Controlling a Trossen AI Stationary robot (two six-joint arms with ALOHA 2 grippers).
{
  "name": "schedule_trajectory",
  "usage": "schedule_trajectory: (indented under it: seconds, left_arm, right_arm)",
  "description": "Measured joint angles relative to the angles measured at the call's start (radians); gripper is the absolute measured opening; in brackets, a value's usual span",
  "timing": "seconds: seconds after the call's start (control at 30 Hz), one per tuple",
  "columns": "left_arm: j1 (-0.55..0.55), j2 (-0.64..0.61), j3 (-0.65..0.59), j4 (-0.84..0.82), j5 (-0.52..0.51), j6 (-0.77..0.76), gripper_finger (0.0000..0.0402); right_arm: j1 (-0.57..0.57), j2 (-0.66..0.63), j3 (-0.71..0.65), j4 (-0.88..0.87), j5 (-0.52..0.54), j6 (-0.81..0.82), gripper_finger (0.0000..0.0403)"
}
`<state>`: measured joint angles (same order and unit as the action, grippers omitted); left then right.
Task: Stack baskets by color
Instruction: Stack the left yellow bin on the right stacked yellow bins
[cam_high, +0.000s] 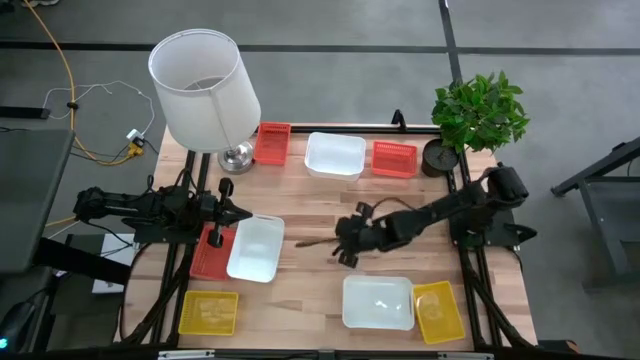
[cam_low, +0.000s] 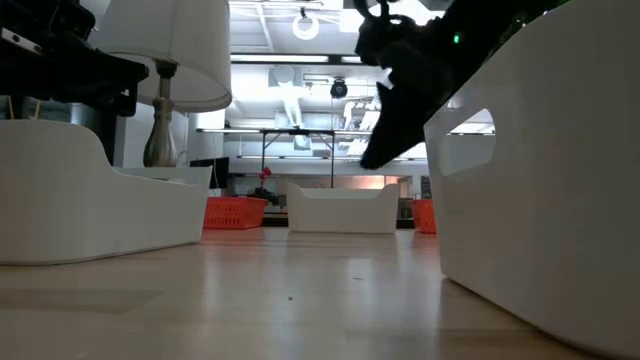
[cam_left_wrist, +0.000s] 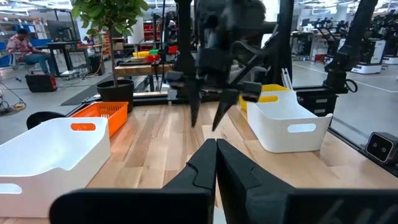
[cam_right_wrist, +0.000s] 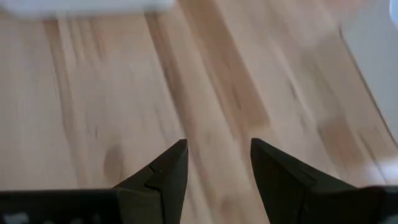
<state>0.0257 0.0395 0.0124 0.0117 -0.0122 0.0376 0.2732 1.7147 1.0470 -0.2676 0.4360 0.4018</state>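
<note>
Right gripper (cam_high: 343, 250) spread and empty over bare table (cam_high: 320, 290); left gripper (cam_high: 232, 213) pressed together, idle; best approach a white basket (cam_high: 255, 248) rim squarely before closing

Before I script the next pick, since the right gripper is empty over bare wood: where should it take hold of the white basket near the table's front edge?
Probably the white basket is best pinched on a rim wall from above. It sits upright and open-topped, so the right gripper, open, can straddle the side facing it; a yellow basket crowds the opposite side.
</note>
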Motion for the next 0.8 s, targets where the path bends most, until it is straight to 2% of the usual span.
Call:
schedule_trajectory:
  seconds: [0.17,0.27,0.33,0.4,0.53,0.63,0.8]
  left_arm:
    - [0.000,0.000,0.000,0.000,0.000,0.000,0.0000]
    - [0.000,0.000,0.000,0.001,0.000,0.000,0.0000]
    - [0.000,0.000,0.000,0.000,0.000,0.000,0.0000]
    - [0.000,0.000,0.000,0.000,0.000,0.000,0.0000]
    - [0.000,0.000,0.000,0.000,0.000,0.000,0.0000]
    - [0.000,0.000,0.000,0.000,0.000,0.000,0.0000]
    - [0.000,0.000,0.000,0.000,0.000,0.000,0.0000]
  right_arm:
    - [-0.035,-0.100,-0.280,0.562,0.000,-0.155,0.0161]
    - [-0.049,-0.140,-0.445,0.973,-0.034,-0.225,0.0161]
    - [-0.053,-0.145,-0.529,1.250,-0.058,-0.278,0.0161]
    - [-0.053,-0.146,-0.581,1.432,-0.073,-0.324,0.0161]
    - [-0.053,-0.146,-0.624,1.569,-0.075,-0.358,0.0161]
    - [-0.053,-0.145,-0.617,1.561,-0.066,-0.366,0.0161]
    - [-0.052,-0.145,-0.609,1.530,-0.072,-0.268,0.0161]
